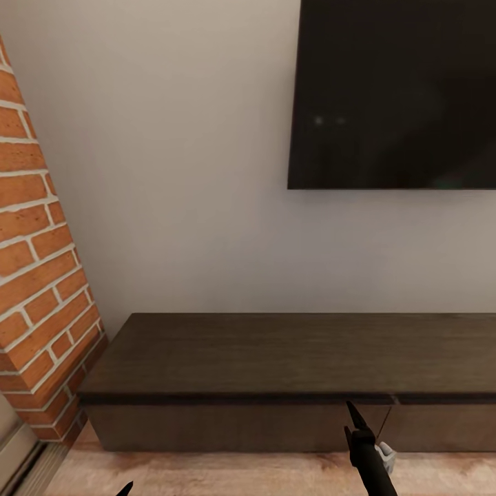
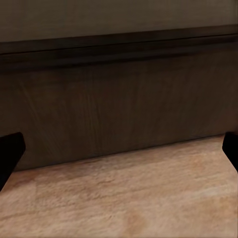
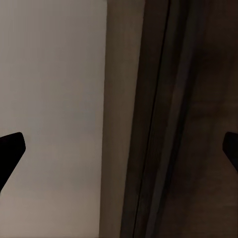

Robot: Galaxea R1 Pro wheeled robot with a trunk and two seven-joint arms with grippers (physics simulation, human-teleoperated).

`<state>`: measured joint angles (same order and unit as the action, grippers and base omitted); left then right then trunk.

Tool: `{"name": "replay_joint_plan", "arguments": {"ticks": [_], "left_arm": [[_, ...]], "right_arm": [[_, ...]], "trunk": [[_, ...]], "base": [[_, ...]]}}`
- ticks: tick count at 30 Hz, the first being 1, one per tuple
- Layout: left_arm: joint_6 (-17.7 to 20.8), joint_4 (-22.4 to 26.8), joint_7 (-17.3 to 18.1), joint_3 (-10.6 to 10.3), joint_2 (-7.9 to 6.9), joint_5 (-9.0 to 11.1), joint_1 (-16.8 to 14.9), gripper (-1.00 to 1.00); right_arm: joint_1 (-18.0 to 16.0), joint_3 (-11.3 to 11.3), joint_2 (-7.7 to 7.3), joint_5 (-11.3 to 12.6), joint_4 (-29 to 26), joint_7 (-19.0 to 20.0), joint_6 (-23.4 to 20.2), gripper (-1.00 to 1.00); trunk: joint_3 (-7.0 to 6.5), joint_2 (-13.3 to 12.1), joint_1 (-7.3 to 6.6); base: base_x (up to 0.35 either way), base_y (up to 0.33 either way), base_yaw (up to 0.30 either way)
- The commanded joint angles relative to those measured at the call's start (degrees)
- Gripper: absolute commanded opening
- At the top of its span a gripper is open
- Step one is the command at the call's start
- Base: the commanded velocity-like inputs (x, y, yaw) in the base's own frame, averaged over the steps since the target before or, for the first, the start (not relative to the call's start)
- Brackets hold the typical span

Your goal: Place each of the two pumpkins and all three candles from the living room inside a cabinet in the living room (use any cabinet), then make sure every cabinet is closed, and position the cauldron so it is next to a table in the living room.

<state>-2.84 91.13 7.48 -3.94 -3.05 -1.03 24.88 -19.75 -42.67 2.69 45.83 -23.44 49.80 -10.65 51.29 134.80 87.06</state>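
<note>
The long, low dark-brown cabinet stands against the wall, and its flat drawer fronts look flush and closed. My right gripper hangs in front of its upper front edge, right of centre; the right wrist view has the open gripper facing the cabinet's top edge and the wall, nothing between its fingers. My left gripper is open and low near the floor, facing a drawer front; a tip of it pokes in at the bottom left. The pumpkins, candles, cauldron and table are out of view.
A brick fireplace juts out at the left, close to the cabinet's left end. A large black screen hangs on the wall above the cabinet. Pale wood floor runs along the cabinet's base.
</note>
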Motion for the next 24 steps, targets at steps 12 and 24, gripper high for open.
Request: {"name": "replay_joint_plan", "arguments": {"ticks": [12, 24], "left_arm": [[-0.2, 0.0, 0.1, 0.0, -0.02, -0.1, 0.0, 1.00], [-0.2, 0.0, 0.1, 0.0, -0.02, -0.1, 0.0, 1.00]], "right_arm": [[0.0, -0.2, 0.03, 0.4, 0.0, 0.1, -0.6, 1.00], [0.0, -0.2, 0.03, 0.5, 0.0, 0.1, -0.6, 1.00]], "trunk": [[0.94, 2.0, 1.10], [2.20, 4.8, 2.63]], "base": [[0.009, -0.010, 0.000], [0.000, 0.000, 0.000]]}}
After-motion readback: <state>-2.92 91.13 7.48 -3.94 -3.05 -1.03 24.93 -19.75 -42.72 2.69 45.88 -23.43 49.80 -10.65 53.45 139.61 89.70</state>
